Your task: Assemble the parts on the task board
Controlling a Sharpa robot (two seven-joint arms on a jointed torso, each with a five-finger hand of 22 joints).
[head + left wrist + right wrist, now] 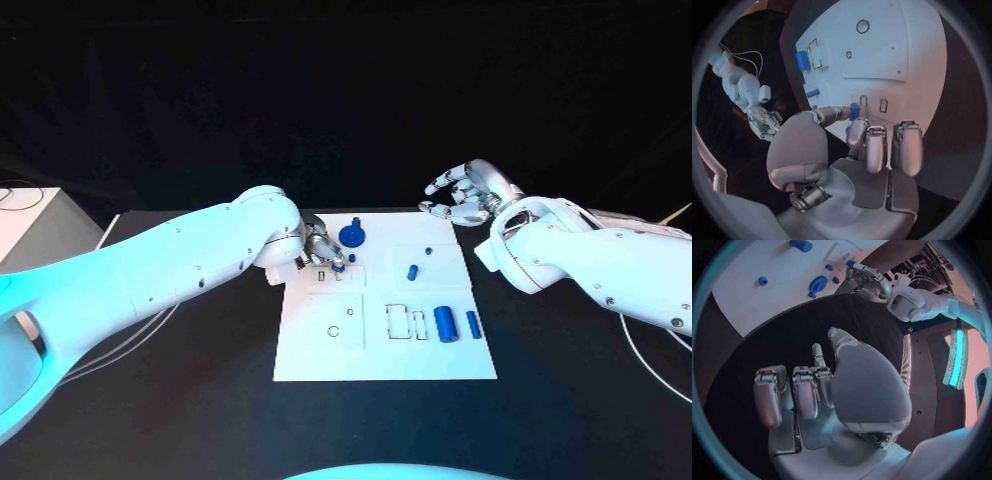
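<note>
The white task board (378, 350) lies mid-table. My left hand (320, 250) hovers over its far-left area and pinches a small blue part (854, 111) between thumb and finger, just above small rectangular slots (883, 105). A blue round geared part (355, 237) stands beside that hand. Two small blue pieces (413, 270) lie mid-board, and a blue cylinder (446, 323) and a thin blue pin (472, 322) lie at the right. My right hand (464, 195) hangs off the board beyond its far right corner, fingers curled in on nothing.
A white box (29, 225) stands at the table's left edge, with cables (144, 325) trailing beside my left arm. Black table surface (577, 400) surrounds the board.
</note>
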